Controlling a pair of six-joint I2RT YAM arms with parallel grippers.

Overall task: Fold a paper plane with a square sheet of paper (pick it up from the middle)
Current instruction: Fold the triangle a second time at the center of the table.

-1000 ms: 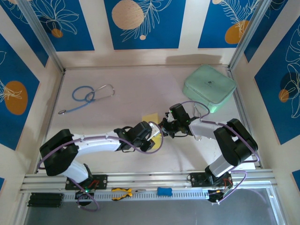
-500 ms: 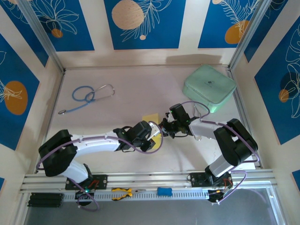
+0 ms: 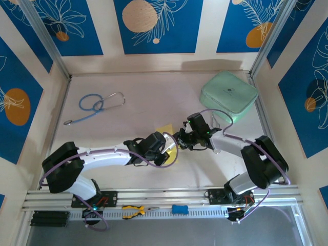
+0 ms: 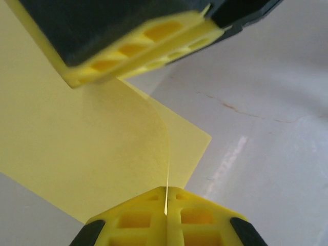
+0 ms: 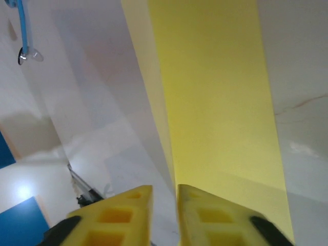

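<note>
Sheet of paper (image 3: 165, 130) is mid-counter (image 3: 138, 97), sitting right between the two claws. Left claw (image 4: 165, 199) is clamped on it: pads together, with a raised edge of the sheet standing on end between them and the rest fanning away to the left over the counter. Right claw (image 5: 164, 193) comes in from the opposite side, facing the left one, with the sheet between them. Its pads stand a little apart with a clear gap. The sheet's edge runs down toward that gap, but I read it as not gripping. From the right wrist the paper looks like a long strip running straight away from the claw, long axis in line with the fingers. My read: left arm owns the sheet and the right is free, so the next crease depends on the right claw working along that axis while the left anchors its end. Risk: thin paper will buckle if the two pull out of line.
</note>
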